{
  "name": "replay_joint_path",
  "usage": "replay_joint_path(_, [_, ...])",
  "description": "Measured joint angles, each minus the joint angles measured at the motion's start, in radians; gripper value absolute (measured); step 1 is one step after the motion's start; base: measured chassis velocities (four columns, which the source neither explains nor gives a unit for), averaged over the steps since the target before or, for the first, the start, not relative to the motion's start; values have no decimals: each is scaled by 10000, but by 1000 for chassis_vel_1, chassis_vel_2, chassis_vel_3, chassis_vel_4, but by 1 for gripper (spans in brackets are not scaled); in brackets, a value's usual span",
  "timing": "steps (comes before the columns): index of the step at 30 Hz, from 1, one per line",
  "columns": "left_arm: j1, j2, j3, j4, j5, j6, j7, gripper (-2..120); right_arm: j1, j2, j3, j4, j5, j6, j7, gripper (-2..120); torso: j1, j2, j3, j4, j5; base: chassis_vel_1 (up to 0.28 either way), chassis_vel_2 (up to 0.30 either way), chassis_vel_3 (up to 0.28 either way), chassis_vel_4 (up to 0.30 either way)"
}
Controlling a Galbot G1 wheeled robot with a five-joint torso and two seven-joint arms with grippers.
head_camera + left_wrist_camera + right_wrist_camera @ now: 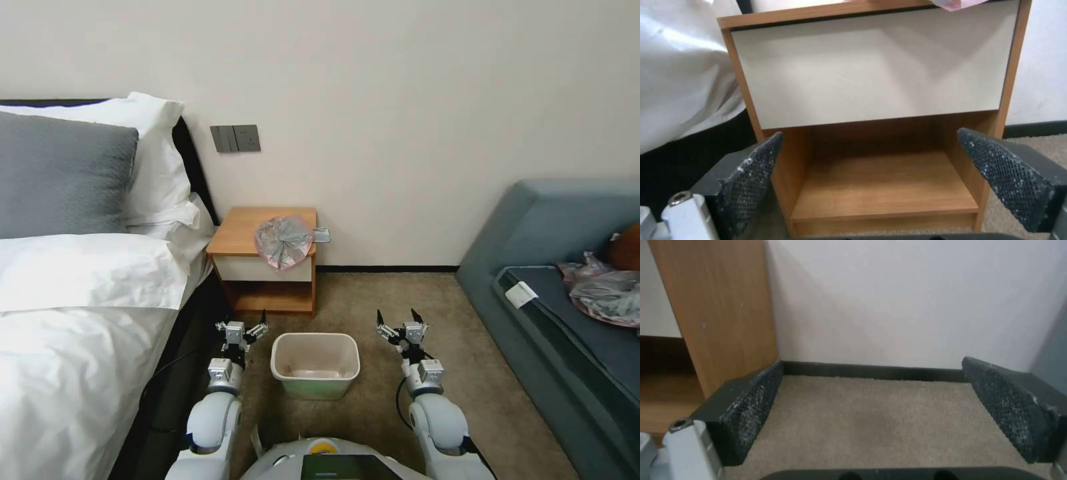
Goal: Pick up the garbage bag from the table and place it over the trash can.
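Thin translucent grey garbage bag (285,241) with pink rim, crumpled, lies on the right front part of the small orange-brown wooden table (243,230), one edge drooping over the white drawer front. A pink corner of it pokes in at the table edge in the left wrist view. Small rectangular trash can (315,365), cream rim, pale green walls, stands on the carpet in front of the table, empty, no liner.

Left gripper (248,328) hovers low just beside the can on its left, fingers spread wide, nothing held, pointing at the table's lower shelf. Right gripper (401,321) is level with it on the can's right, also spread and empty, facing bare wall and carpet.

Bag sits ahead of and above both grippers, no clear long axis. Left looks nearer; it must rise and reach forward-right.
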Motion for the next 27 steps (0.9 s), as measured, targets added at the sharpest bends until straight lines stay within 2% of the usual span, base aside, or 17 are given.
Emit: replay_joint_path(27, [0,0,0,0,0,0,0,100,1,0,0,0,0,0,0,100,0,1,0,0,0,0,0,0,0])
